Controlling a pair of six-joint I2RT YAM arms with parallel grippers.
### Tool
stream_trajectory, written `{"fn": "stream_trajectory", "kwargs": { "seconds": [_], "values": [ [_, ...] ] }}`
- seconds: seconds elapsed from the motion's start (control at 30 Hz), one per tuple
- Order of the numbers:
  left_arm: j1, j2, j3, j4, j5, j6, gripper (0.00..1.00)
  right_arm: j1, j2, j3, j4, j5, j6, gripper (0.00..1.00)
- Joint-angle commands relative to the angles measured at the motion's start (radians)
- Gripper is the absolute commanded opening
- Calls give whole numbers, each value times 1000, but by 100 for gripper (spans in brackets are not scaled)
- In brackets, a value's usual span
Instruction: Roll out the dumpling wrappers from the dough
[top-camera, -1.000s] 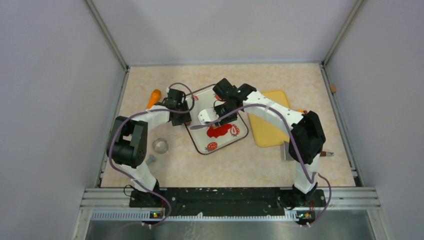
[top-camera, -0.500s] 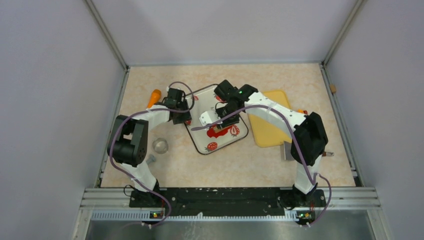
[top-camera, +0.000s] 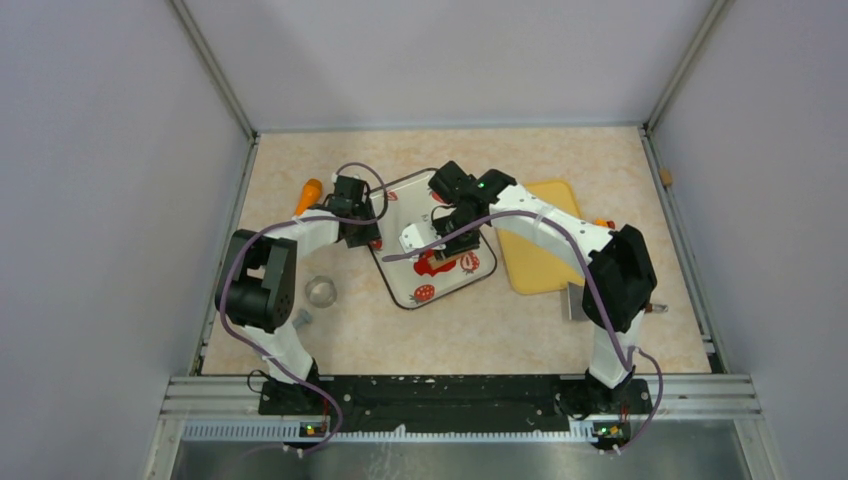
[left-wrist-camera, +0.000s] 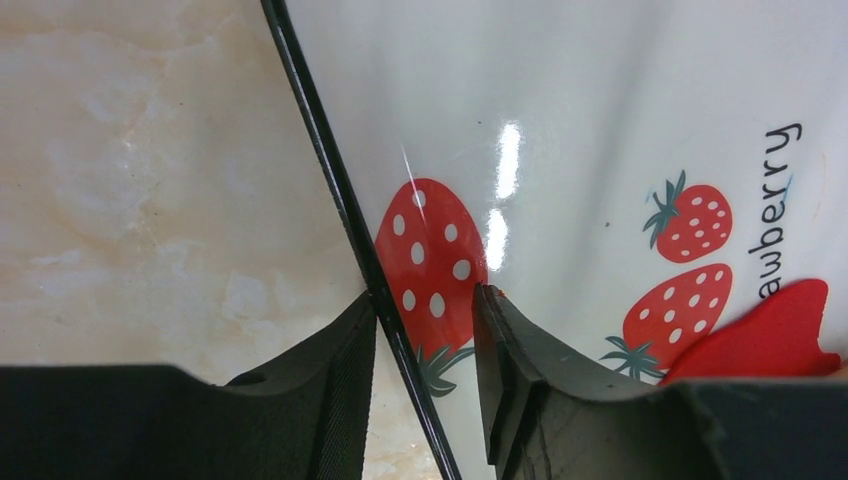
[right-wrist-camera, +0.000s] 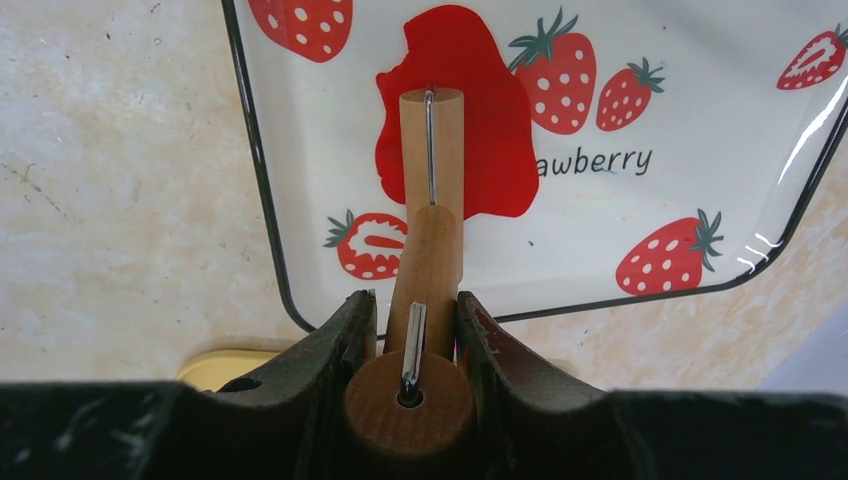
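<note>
Top view: the dough (top-camera: 433, 266) lies on the tray (top-camera: 400, 283), mid-tabletop. Left wrist: your left pincer (left-wrist-camera: 425, 300) stands spread astride the tray rim; unclamped, the tray may skid. Right wrist: the right pincer (right-wrist-camera: 415, 305) pinches the rolling pin (right-wrist-camera: 430, 250).

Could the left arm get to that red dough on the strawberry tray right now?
Probably only its edge: the left gripper sits at the tray rim near the dough, but the right gripper holds a rolling pin across it.
</note>
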Motion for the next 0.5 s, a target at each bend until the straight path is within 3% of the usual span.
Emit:
{"fn": "stream_trajectory", "kwargs": {
  "seconds": [0.0, 0.17, 0.3, 0.4, 0.47],
  "values": [
    [3, 33, -1, 8, 11, -12, 42, 34, 57, -82, -296, -124, 58, 0],
    [3, 36, -2, 11, 11, -11, 35, 34, 55, -89, -316, -128, 58, 0],
    [3, 36, -6, 15, 10, -13, 19, 35, 49, -98, -320, -132, 66, 0],
    [3, 36, -14, 16, 5, -21, 1, 39, 45, -102, -322, -128, 77, 0],
    [3, 35, -19, 16, -5, -33, 0, 44, 43, -100, -326, -125, 86, 0]
  ]
}}
